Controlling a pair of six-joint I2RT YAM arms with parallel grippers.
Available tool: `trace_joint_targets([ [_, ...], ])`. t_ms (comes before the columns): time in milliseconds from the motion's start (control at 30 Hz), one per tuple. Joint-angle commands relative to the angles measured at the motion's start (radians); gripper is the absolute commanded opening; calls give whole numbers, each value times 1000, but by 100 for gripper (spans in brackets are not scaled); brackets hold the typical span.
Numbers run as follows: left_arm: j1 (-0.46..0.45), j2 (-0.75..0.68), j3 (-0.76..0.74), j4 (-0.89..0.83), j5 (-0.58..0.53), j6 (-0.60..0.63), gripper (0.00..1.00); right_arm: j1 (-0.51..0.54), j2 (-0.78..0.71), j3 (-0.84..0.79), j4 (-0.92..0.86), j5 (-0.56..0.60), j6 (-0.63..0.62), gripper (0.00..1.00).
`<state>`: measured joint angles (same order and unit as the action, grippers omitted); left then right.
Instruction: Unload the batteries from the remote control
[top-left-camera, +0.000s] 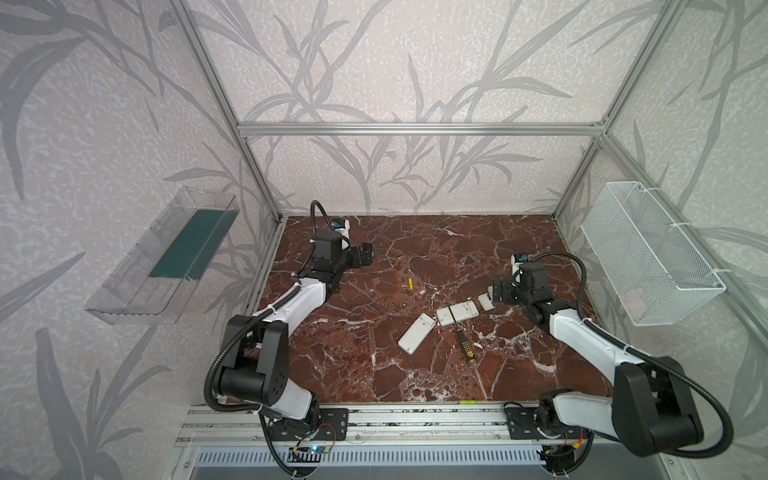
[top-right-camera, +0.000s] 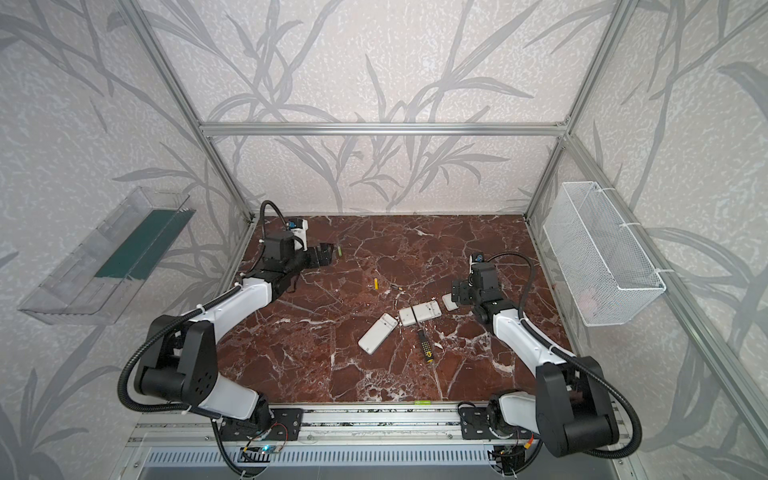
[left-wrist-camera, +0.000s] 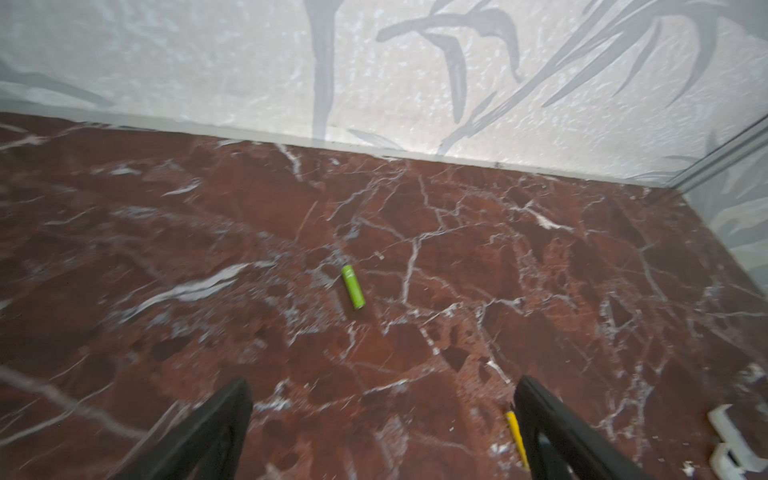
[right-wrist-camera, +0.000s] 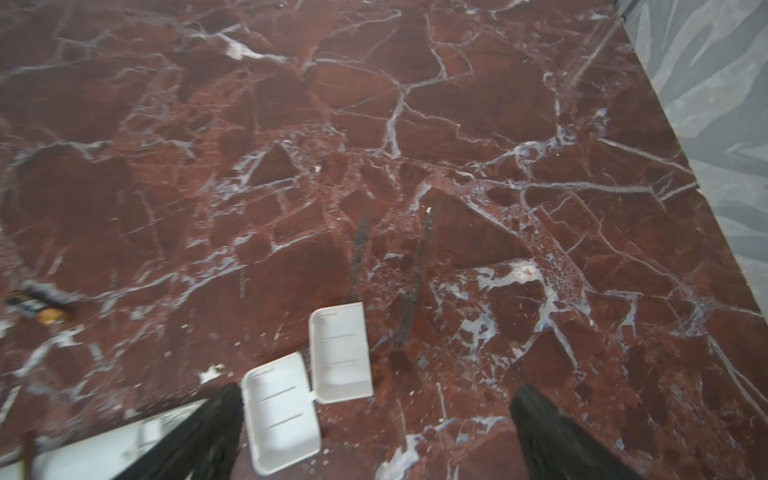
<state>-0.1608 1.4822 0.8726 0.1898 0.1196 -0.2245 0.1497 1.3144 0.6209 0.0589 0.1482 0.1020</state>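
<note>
**Battery within reach:** A light green battery (left-wrist-camera: 353, 286) lies on the red-marble tabletop (left-wrist-camera: 540, 270) just ahead of the left jaws, which stand wide apart and empty. Its long axis runs nearly along their line of reach, crosswise to their closing. The left arm (top-left-camera: 299, 299) is much the nearer. A yellow battery (top-left-camera: 410, 283) rests between the arms. The right jaws, also apart and holding nothing, hang beside two loose white covers (right-wrist-camera: 340, 353) near a white remote (top-left-camera: 417, 333). A pale mark on the green cell is too small to read.

Screwdriver (top-left-camera: 464, 341) before remotes (top-left-camera: 467, 309), battery (top-left-camera: 410, 283) behind
</note>
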Motion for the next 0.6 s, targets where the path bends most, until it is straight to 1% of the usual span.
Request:
trace_joint_targets([
  [0, 12, -75, -104, 97, -141, 69, 99, -25, 70, -41, 286, -52, -54, 99],
  [67, 22, -95, -155, 129, -174, 71, 99, -27, 119, -51, 370, -79, -62, 100],
  [133, 32, -98, -206, 178, -206, 66, 99, -27, 176, -21, 350, -82, -76, 99],
  [167, 35, -97, -231, 218, -221, 65, 99, -27, 198, -28, 391, -93, -87, 99],
  [200, 37, -93, -258, 268, -233, 69, 99, -28, 193, -13, 351, -117, -113, 99],
  [233, 42, -99, -262, 269, -249, 55, 99, -27, 181, -10, 335, -118, -142, 99],
  [267, 43, -97, -266, 284, -268, 54, 99, -27, 173, -39, 398, -99, -149, 99],
  [333, 50, -89, -270, 316, -277, 65, 99, -30, 171, -154, 665, -96, -188, 99],
  [367, 52, -82, -271, 330, -279, 72, 99, -39, 178, -188, 740, -115, -185, 99],
  [433, 54, -74, -269, 347, -295, 99, 99, -45, 231, -243, 851, -121, -177, 99],
  [500, 56, -74, -272, 348, -324, 123, 99, -45, 284, -300, 1042, -150, -195, 99],
  [567, 59, -69, -283, 359, -337, 144, 99, -45, 252, -291, 972, -126, -185, 99],
])
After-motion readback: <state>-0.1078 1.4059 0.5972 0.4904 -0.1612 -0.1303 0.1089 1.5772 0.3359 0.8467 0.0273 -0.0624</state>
